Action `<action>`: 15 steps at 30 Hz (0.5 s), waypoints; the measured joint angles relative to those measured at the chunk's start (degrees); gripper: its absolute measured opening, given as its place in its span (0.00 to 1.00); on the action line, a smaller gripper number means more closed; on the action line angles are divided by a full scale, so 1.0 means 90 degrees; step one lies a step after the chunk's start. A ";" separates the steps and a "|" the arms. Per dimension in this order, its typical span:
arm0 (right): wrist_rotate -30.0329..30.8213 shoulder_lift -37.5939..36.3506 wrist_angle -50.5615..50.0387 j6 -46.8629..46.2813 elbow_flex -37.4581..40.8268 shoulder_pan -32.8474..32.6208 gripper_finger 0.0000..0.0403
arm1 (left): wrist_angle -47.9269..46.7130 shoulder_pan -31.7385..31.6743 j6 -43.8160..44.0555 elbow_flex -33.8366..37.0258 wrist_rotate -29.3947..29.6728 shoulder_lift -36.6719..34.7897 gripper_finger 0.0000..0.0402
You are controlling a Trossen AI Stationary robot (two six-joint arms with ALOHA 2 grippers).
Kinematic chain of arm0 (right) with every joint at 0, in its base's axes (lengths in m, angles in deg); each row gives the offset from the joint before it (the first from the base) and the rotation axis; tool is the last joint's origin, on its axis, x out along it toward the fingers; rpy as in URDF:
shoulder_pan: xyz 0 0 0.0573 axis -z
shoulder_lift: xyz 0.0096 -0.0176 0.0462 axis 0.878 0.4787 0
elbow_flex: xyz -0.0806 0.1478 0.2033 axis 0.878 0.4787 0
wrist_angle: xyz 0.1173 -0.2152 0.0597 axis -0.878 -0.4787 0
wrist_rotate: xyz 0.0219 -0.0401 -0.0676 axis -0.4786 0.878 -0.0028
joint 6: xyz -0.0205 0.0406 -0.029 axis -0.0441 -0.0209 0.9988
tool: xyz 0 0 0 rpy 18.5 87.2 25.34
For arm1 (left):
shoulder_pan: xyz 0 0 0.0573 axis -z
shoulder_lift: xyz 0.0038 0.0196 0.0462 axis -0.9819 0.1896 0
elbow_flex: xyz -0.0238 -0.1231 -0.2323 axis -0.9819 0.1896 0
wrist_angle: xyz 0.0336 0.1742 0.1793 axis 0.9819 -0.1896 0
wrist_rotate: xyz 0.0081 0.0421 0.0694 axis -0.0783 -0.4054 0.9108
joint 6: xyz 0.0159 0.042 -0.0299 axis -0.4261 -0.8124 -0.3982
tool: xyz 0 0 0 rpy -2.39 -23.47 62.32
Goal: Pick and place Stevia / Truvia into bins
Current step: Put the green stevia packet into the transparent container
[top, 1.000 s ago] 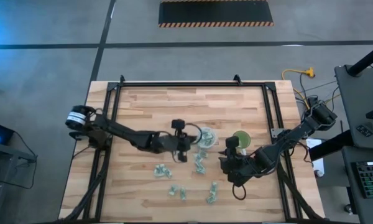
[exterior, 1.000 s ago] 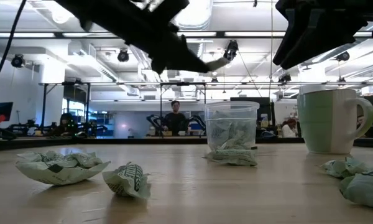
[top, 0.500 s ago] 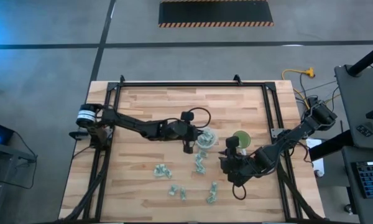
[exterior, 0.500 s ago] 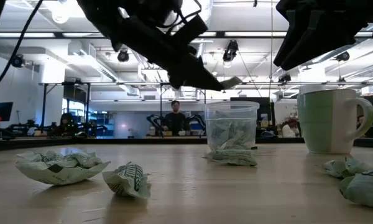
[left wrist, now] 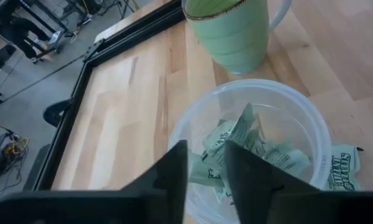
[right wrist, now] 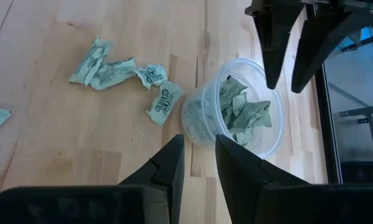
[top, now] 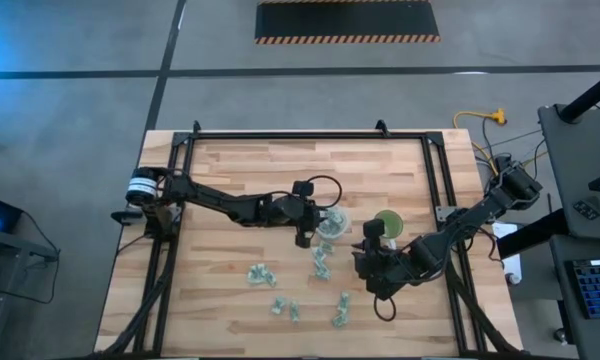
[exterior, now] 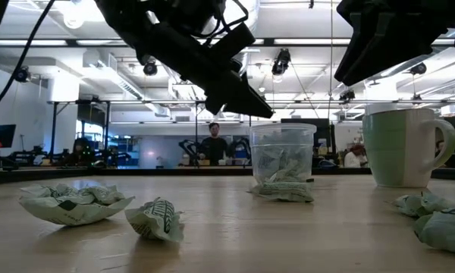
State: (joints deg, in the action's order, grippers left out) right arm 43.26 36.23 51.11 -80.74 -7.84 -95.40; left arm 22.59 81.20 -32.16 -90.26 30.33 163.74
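The clear cup (top: 332,222) (left wrist: 255,124) stands mid-table with several green-and-white sachets (left wrist: 242,140) inside it. The green cup (top: 387,222) (exterior: 400,148) stands just to its right. More sachets (top: 322,258) (exterior: 76,203) lie loose on the table in front of both cups. My left gripper (top: 313,222) (left wrist: 205,168) is open and empty. It hovers over the clear cup's left rim, pointing toward the green cup. My right gripper (top: 362,252) (right wrist: 199,162) is open and empty too. It hangs above the table near the cups, facing the clear cup (right wrist: 233,115).
Loose sachets lie in clumps at the table's near middle (top: 260,272) (top: 285,308) (top: 342,312); one leans against the clear cup's base (exterior: 282,191). Black frame rails (top: 185,180) run along the table's left, far and right edges. Bare wood stretches across the far half.
My left gripper has moved toward the table's right and far side and then down over the clear cup. The sachet that stuck out of its fingertips half a second ago is gone from them now. My right arm has kept still.
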 joint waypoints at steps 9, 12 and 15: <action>-0.0005 0.0000 0.0001 -0.0097 0.0000 0.0000 0.21 | -0.0870 0.0171 0.0199 0.0000 0.0604 -0.0393 0.44; -0.0005 0.0000 0.0003 -0.0097 0.0022 0.0000 0.20 | -0.1742 0.0303 0.0754 -0.0003 0.0533 -0.0719 0.45; -0.0007 0.0000 0.0016 -0.0098 0.0024 0.0000 0.19 | -0.2829 0.0511 0.1386 0.0015 0.0196 -0.1037 0.45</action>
State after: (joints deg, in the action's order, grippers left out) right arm 43.19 36.23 51.26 -81.61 -7.63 -95.40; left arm -2.87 85.80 -19.69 -90.13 32.09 154.41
